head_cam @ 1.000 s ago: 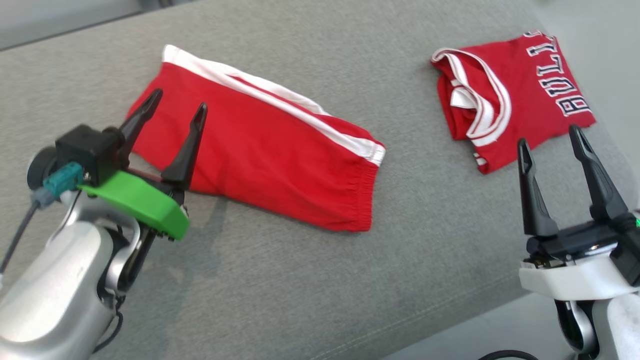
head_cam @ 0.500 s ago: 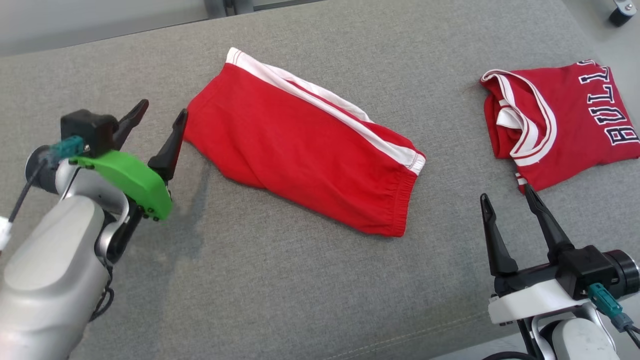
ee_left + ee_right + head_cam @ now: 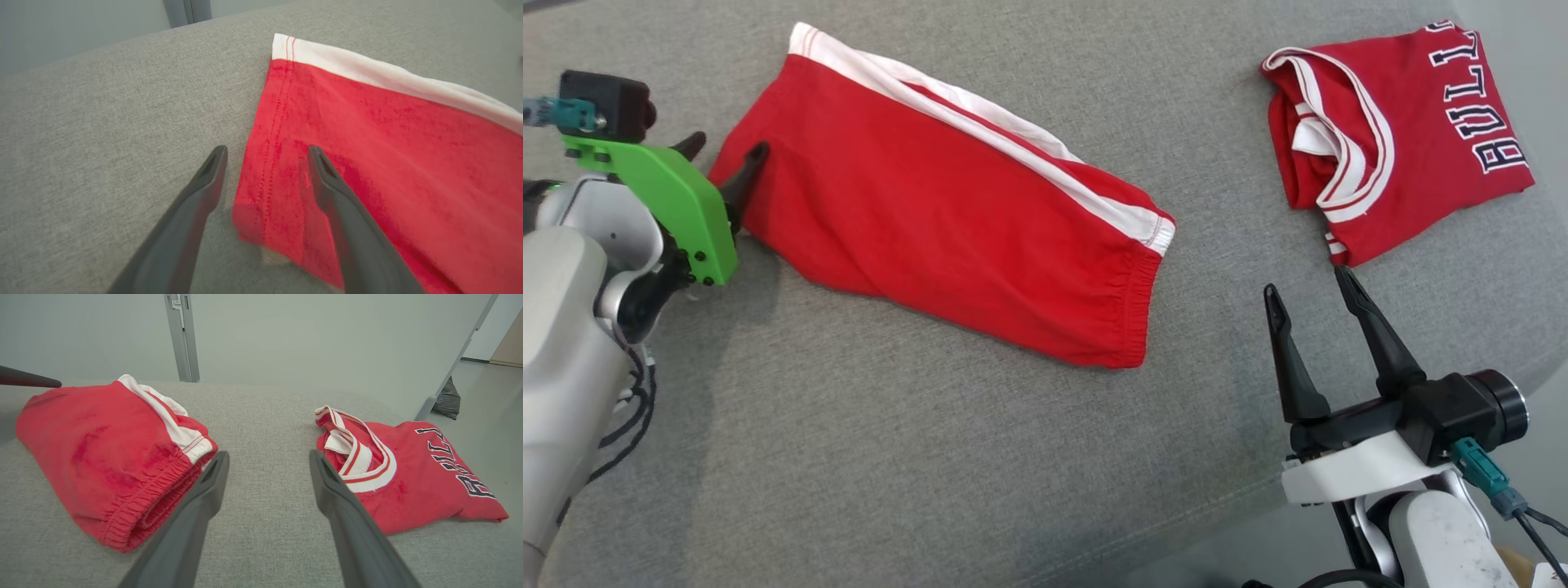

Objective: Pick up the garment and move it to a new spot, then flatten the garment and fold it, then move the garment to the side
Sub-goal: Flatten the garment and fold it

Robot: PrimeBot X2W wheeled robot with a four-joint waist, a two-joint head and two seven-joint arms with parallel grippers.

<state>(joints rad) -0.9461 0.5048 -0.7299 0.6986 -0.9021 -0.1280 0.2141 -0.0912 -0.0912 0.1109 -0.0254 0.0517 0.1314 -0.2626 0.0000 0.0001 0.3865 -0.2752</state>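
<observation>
At the left end of the grey cushioned surface, the left hand sits low with its jaws spread wide, straddling the stitched leg hem of the red shorts — in the left wrist view one finger lies over the red cloth and the other over bare grey fabric, with nothing pinched between them. Whether the tips press on the cloth I cannot tell. The right hand is released too. It hovers near the front edge, its fingers aimed at the gap between the shorts' waistband and a folded red jersey, touching neither.

The shorts lie across the middle of the surface, slanting from far left to nearer right. They look already doubled lengthwise and fairly flat, with a white stripe along the far edge and the gathered waistband at the right end. So the step in hand is probably a grasp at the hem corner, either for a further fold or for carrying the garment aside; which of the two is not clear.

The next move calls for closing the left hand on both layers at that corner, and likely bringing the right hand across to the waistband — thin, soft cloth like this will sag and unfold if lifted from one end alone
</observation>
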